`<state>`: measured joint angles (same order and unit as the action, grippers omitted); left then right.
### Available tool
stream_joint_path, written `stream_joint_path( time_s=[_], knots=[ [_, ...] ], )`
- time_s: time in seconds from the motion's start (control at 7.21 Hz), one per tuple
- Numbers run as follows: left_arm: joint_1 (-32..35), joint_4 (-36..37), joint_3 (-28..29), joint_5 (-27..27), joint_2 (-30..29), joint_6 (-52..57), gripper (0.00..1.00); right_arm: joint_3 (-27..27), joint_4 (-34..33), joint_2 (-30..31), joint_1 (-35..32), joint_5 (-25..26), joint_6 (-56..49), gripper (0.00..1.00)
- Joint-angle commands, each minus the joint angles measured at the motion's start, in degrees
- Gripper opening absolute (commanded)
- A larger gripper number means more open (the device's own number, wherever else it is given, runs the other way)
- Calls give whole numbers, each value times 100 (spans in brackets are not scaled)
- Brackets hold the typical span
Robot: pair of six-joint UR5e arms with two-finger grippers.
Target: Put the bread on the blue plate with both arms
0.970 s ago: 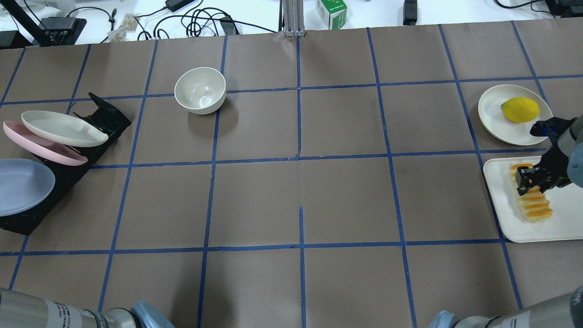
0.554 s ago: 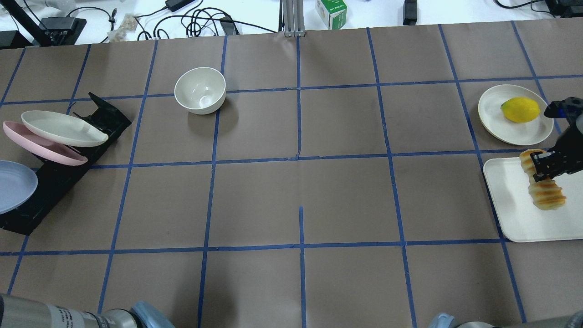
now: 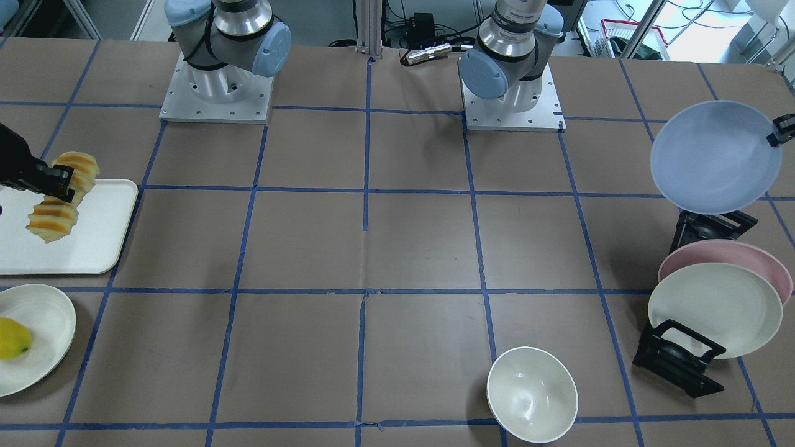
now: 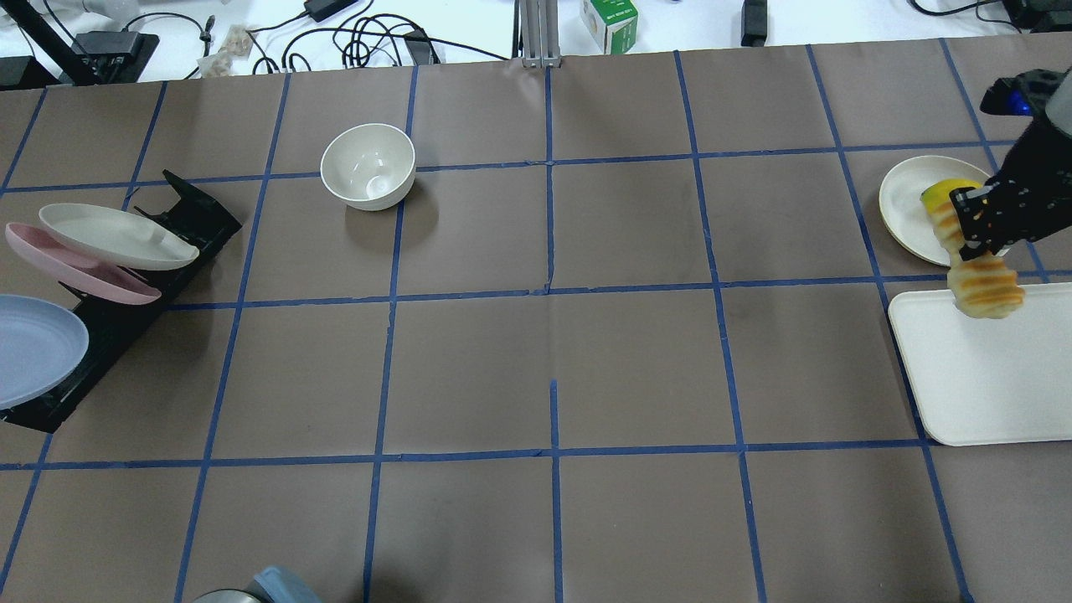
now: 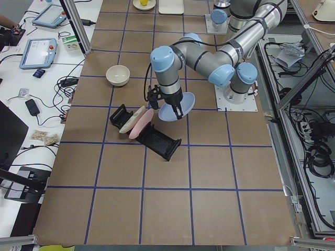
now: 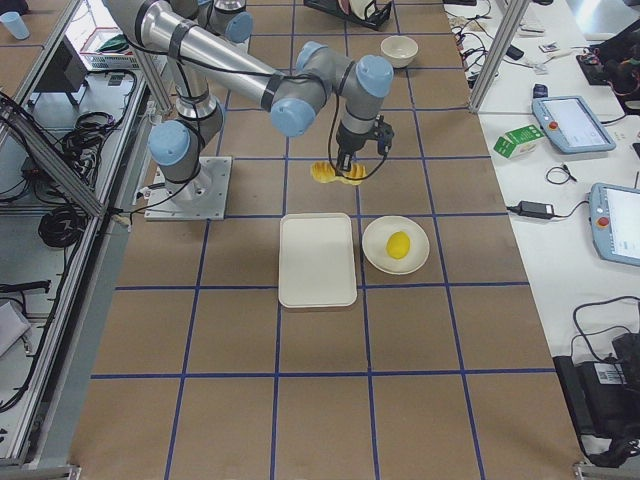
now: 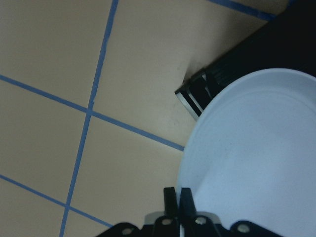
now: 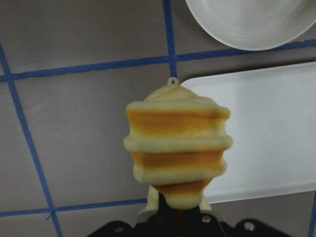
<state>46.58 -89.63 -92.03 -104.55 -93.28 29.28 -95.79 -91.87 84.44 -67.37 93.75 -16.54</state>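
The right tool [image 4: 965, 224] is clamped across the bread [image 4: 981, 283], which hangs in the air roughly level from its fingers. In the wrist view the loaf sits over the tray's [image 4: 980, 394] far left corner and the bare counter [image 4: 636, 368] beside it. At the far left of the scene the left tool [image 7: 178, 196] is closed on the rim of the blue plate [image 3: 714, 158] and holds it tilted, raised above the near end of the black rack [image 4: 126, 322] – well apart from the bread, with the whole width of the counter between them.

A pink plate [image 4: 79, 270] and a cream one [image 4: 117, 234] lean in the rack's far slots. A white bowl [image 4: 368, 166] stands far left of centre. A cream plate [image 4: 900, 209] with a yellow fruit [image 4: 940, 191] lies just beyond the tray, and seen from overhead the tool and loaf overlap it.

Against 0.6 s ago, the bread is higher and has moved away from over the tray toward its far edge – and the blue plate shows a little further right.
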Motion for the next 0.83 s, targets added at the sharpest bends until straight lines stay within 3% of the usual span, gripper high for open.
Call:
stream_joint_path(
  time_s=[0.0,0.14,0.42,0.69],
  knots=[
    [1207,-361,-200,582,214,-769,0,394,476,63,-653,-223,676,0],
    [1935,-257,-384,1011,110,-1262,0,395,477,107,-777,-303,904,0],
    [3080,1124,-840,1540,-302,-1810,0,386,468,125,-979,-462,1142,0],
    [4108,1874,-1141,2313,-558,-2531,0,403,424,125,-1295,-594,1511,0]
  ],
)
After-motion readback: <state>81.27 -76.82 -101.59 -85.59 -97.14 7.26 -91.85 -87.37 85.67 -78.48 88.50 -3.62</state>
